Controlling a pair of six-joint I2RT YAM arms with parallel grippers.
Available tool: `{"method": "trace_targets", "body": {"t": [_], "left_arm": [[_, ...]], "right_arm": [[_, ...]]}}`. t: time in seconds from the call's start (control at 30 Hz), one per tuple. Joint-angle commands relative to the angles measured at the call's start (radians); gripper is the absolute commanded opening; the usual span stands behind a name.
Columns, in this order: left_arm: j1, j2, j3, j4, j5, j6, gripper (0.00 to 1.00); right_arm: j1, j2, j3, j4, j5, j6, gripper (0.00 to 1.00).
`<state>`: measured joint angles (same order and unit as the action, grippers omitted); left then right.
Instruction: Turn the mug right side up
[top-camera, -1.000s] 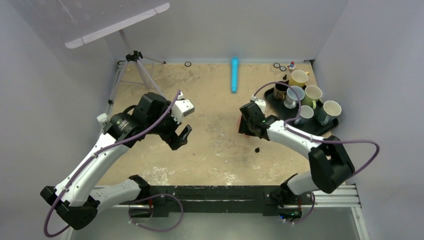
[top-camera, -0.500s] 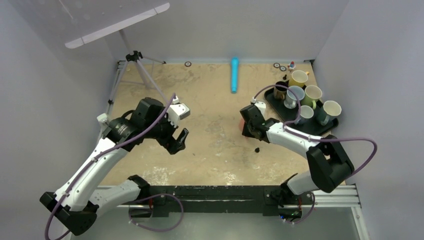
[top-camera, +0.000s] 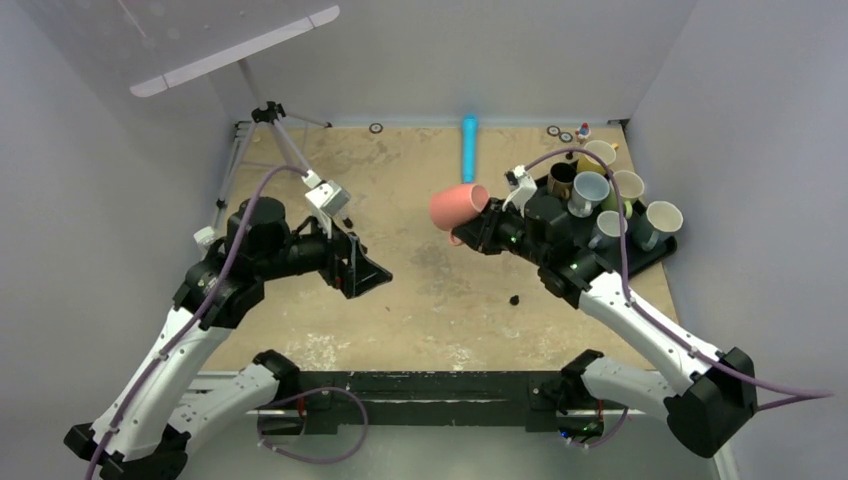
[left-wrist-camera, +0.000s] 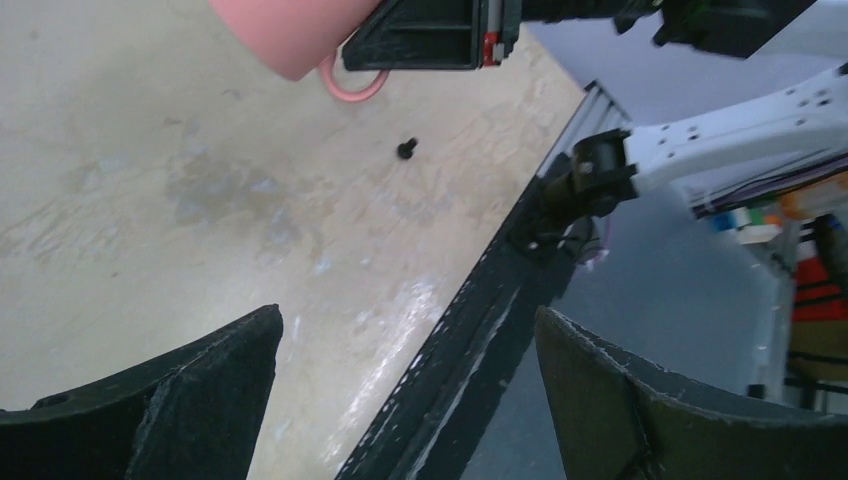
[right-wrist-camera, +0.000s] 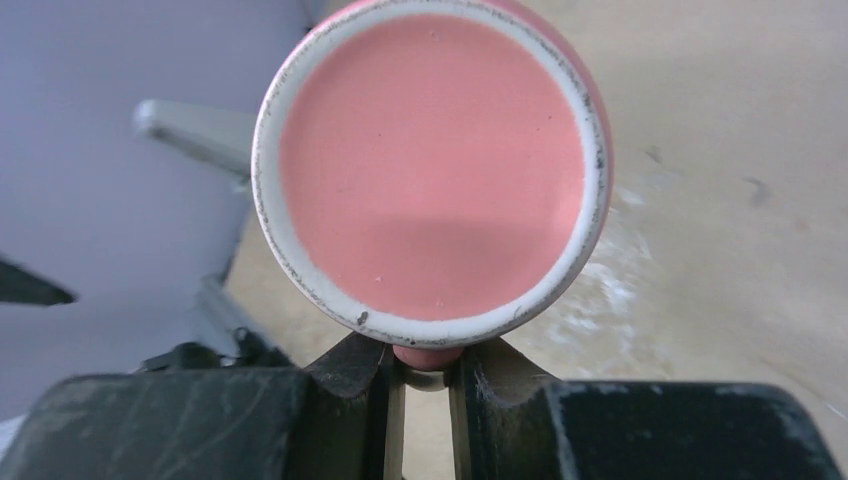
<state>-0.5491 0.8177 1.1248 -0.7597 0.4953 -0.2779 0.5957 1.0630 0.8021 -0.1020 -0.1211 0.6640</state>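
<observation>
The mug (right-wrist-camera: 430, 170) is held in the air over the table (top-camera: 420, 300), right of its middle and near the tray (top-camera: 655, 258). It is carried on its side, with its long axis roughly level. Its base, ringed in white, is turned back toward the right wrist camera, and its mouth is pointed away, to the left in the top view. The handle (left-wrist-camera: 352, 88) is hung underneath and is pinched between the nearly closed jaws of the right gripper (right-wrist-camera: 423, 365).

The black tray at the far right is filled with several cups (top-camera: 663, 218), all stood upright with mouths up; what is inside them cannot be told.

The left gripper (left-wrist-camera: 405, 325) is held above the left half of the table with its jaws spread wide and nothing between them, well apart from the mug.
</observation>
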Motion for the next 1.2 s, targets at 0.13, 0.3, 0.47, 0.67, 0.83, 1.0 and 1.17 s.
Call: {"method": "trace_targets", "body": {"t": [0.13,0.3,0.47,0.67,0.83,1.0,1.17], "left_arm": [[0.029,0.094,0.038,0.365,0.182,-0.369,1.0],[0.063,0.148,0.066,0.456,0.183,-0.495,0.99],[0.079,0.178,0.097,0.453,0.175,-0.517,0.92],[0.079,0.233,0.156,0.498,0.214,-0.539,0.86],[0.077,0.261,0.175,0.558,0.251,-0.565,0.69],[0.074,0.27,0.175,0.621,0.27,-0.605,0.29],[0.075,0.257,0.165,0.561,0.266,-0.562,0.0]], "right_arm": [[0.001,-0.075,0.1,0.389,-0.349,0.093,0.0],[0.005,-0.071,0.143,0.45,-0.433,0.116,0.0],[0.012,-0.069,0.132,0.505,-0.46,0.141,0.0],[0.041,-0.055,0.12,0.585,-0.48,0.168,0.0],[0.051,-0.024,0.15,0.609,-0.512,0.171,0.0],[0.069,0.023,0.149,0.645,-0.543,0.19,0.0],[0.071,0.056,0.129,0.608,-0.509,0.183,0.0]]}}
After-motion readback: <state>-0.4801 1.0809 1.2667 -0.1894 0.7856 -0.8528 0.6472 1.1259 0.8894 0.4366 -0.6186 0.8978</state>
